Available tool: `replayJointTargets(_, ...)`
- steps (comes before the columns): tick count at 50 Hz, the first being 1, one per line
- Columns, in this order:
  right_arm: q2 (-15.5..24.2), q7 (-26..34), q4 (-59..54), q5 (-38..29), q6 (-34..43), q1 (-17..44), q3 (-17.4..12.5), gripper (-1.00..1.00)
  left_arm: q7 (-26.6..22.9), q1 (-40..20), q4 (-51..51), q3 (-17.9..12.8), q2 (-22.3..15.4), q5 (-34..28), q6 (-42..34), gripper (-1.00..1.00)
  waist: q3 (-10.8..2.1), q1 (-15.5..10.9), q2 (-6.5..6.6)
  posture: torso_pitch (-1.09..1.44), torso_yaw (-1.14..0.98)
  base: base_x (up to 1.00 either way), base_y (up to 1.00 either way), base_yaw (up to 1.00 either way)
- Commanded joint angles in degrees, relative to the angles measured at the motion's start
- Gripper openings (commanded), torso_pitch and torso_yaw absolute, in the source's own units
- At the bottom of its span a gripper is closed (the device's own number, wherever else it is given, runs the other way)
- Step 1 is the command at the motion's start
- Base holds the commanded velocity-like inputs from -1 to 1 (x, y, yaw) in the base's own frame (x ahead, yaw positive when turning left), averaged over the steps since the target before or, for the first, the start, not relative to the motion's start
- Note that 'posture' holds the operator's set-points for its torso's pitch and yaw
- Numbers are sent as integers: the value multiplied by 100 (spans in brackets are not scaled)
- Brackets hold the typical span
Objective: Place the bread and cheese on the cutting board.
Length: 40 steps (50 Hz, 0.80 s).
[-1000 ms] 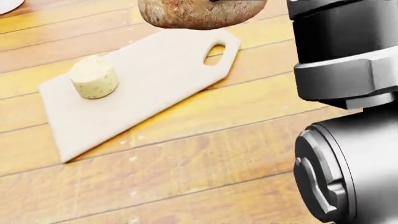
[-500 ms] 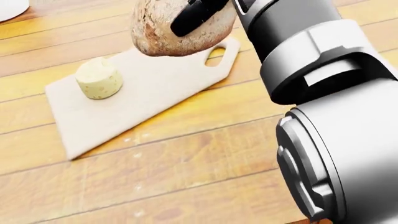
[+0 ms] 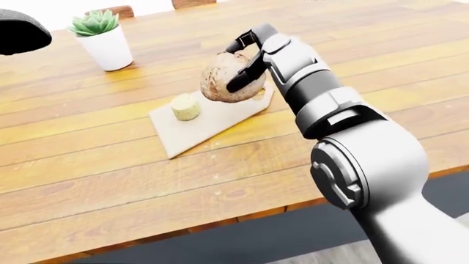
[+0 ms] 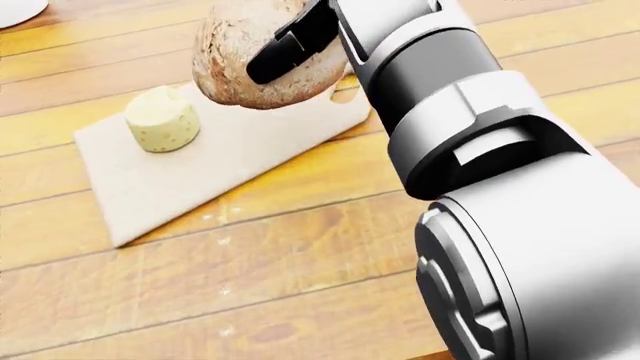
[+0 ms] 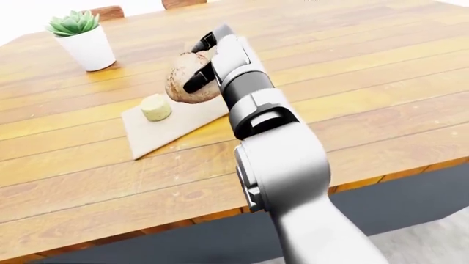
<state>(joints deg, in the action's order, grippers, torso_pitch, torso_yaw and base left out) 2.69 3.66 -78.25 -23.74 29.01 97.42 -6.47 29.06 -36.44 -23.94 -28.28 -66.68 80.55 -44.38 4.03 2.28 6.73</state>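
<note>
My right hand (image 3: 240,65) is shut on the brown round bread loaf (image 3: 224,85) and holds it above the handle end of the pale cutting board (image 3: 192,131). A black finger (image 4: 285,43) lies across the loaf. The small cylinder of cheese (image 3: 186,106) stands on the board, to the left of the bread. The board lies slanted on the wooden table (image 3: 88,165). My right forearm fills the right side of the head view. A flat black shape (image 3: 20,32) at the left edge of the left-eye view may be my left hand.
A white pot with a green succulent (image 3: 106,44) stands on the table up and to the left of the board. Chair backs (image 3: 117,10) show beyond the table's top edge. The table's near edge (image 3: 220,223) runs along the bottom.
My right arm has moved further into the head view and brought the bread lower and leftward, over the board's handle end. The view has shifted slightly. The cheese has not moved.
</note>
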Motion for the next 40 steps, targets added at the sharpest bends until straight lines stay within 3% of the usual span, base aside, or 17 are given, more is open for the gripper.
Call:
replayJointTargets(1, 33, -328, 213, 140, -239, 214, -92, -100, 7, -121, 1, -173, -94, -75, 96, 100, -154, 1, 26, 0, 0, 0, 0, 0)
replayJointTargets(10, -5, -969, 157, 410, -129, 140, -267, -100, -8, -149, 43, -219, -89, -85, 64, 100, -168, -12, 3, 0, 0, 0, 0, 0)
replayJointTargets(13, -40, -1054, 144, 427, -116, 135, -239, -100, -3, -154, 73, -221, -90, -104, 71, 100, -165, -19, -1, 0, 0, 0, 0, 0)
replayJointTargets(16, -170, -1530, 98, 339, -3, -28, -213, -100, -34, -151, 118, -204, -64, -210, 95, 100, -162, -24, 0, 0, 0, 0, 0, 0)
replayJointTargets(23, -181, -1688, 74, 282, 56, -126, -243, -100, -87, -168, 165, -217, -20, -265, 83, 100, -177, -38, -9, 0, 0, 0, 0, 0)
replayJointTargets(24, -196, -1950, 67, 235, 206, -128, -238, -100, -96, -176, 182, -213, -19, -278, 88, 100, -177, -40, -10, 0, 0, 0, 0, 0)
replayJointTargets(33, -225, -1827, 53, 168, 63, -247, -284, -100, -126, -196, 212, -199, 6, -316, 94, 100, -179, -40, -14, 0, 0, 0, 0, 0)
replayJointTargets(34, -223, -1803, 48, 172, 54, -276, -299, -91, -125, -204, 205, -191, 11, -314, 90, 100, -179, -41, -14, 0, 0, 0, 0, 0)
replayJointTargets(35, -219, -1801, 47, 176, 57, -296, -315, 86, -121, -212, 199, -185, 17, -314, 87, 100, -181, -42, -16, 0, 0, 0, 0, 0)
replayJointTargets(36, -222, -1823, 48, 193, 45, -312, -342, 100, -118, -222, 191, -164, 28, -322, 87, 100, -182, -44, -18, 0, 0, 0, 0, 0)
replayJointTargets(40, -231, -1856, 48, 211, 0, -314, -372, 100, -116, -249, 165, -144, 63, -343, 57, 100, -188, -48, -23, 0, 0, 0, 0, 0)
